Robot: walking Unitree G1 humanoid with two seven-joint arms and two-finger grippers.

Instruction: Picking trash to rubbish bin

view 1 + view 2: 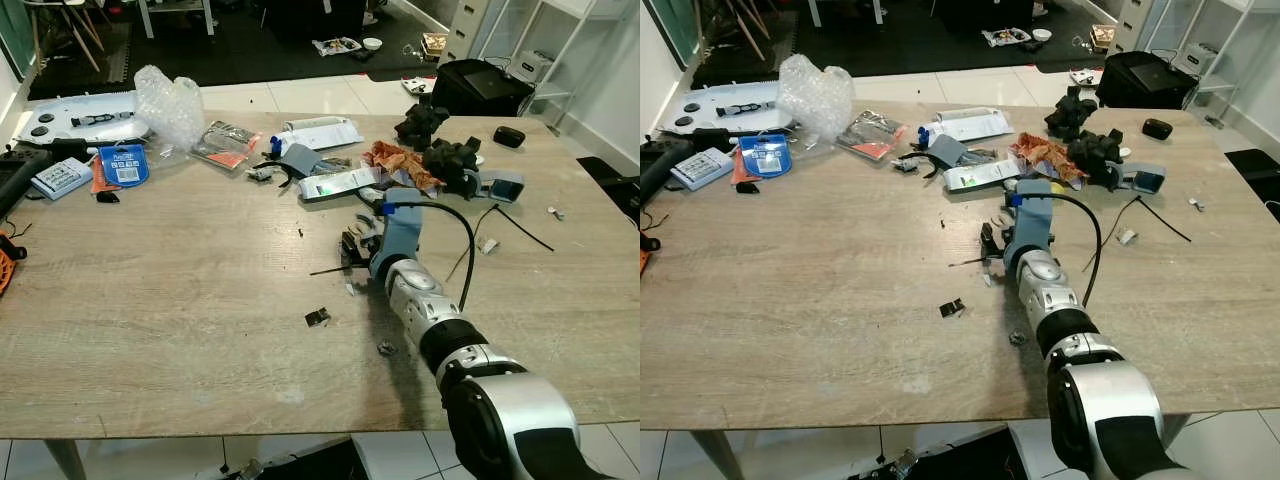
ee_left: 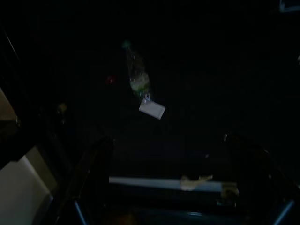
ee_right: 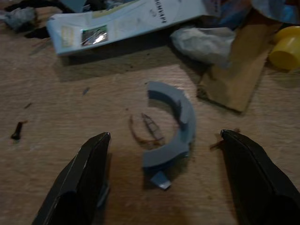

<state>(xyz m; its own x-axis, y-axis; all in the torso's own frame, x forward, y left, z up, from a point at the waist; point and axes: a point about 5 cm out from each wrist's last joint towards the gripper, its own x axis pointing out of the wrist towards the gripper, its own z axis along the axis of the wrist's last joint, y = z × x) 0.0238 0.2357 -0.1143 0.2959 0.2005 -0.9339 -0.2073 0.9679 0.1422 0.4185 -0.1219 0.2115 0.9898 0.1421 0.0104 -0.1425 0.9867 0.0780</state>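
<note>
A silver right arm is reaching from the lower right of the frame toward the middle of a wooden table (image 1: 180, 300). The right gripper (image 3: 164, 154) is hovering low with its two black fingers (image 3: 84, 173) spread wide apart, holding nothing. Between them a curved grey-blue plastic piece (image 3: 173, 126) is lying on the wood (a thin bent wire sits just beside it). Beyond it, a white printed packet (image 3: 126, 21), a crumpled grey wad (image 3: 204, 42) and a strip of brown cardboard (image 3: 234, 79) are crowding the approach. Bubble wrap (image 1: 168, 105) is sitting at upper left. The left wrist view is too dark to read its gripper.
</note>
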